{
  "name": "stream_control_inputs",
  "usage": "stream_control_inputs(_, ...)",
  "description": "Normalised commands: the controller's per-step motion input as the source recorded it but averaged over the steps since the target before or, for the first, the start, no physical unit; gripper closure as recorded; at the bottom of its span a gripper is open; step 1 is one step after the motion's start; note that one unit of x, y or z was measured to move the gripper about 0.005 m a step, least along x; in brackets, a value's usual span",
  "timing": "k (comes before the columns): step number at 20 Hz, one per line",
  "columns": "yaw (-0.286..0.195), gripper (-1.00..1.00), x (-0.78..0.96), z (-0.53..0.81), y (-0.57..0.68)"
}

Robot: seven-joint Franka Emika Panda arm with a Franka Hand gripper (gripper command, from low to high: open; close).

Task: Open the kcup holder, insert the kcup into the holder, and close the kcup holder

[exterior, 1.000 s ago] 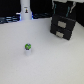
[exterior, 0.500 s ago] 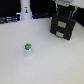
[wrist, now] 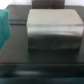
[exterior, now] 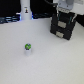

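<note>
Whether the jaws are open or closed cannot be told: in the exterior view the arm's pale end (exterior: 64, 7) hangs low over the top of the kcup holder (exterior: 63, 26), and the fingertips are lost in blur against its dark body. The wrist view is of a soft grey block, apparently a drawer pull, against the holder's dark body, seen from very close, with a teal shape (wrist: 4, 29) at one edge that is too blurred to identify. The holder stands at the far side of the white counter (exterior: 50, 60), toward the exterior view's right, both stacked drawer fronts flush with its face. The kcup (exterior: 28, 48), white with a green top, stands upright alone on the counter, well apart from the holder and nearer the camera, toward the exterior view's left. A tall white post (exterior: 25, 11) stands at the far edge.
</note>
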Motion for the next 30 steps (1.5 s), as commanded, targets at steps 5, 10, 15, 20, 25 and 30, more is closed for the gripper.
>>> stream_control_inputs(5, -0.015, -1.0, -0.39, -0.37, 0.01)
stream_control_inputs(10, -0.016, 1.0, -0.31, -0.21, 0.03)
stream_control_inputs(15, -0.023, 1.0, -0.13, -0.02, 0.01)
stream_control_inputs(20, -0.003, 1.0, 0.01, 0.0, 0.0)
stream_control_inputs(25, -0.007, 1.0, 0.07, 0.0, -0.02)
stream_control_inputs(30, -0.038, 1.0, 0.63, 0.23, -0.15)
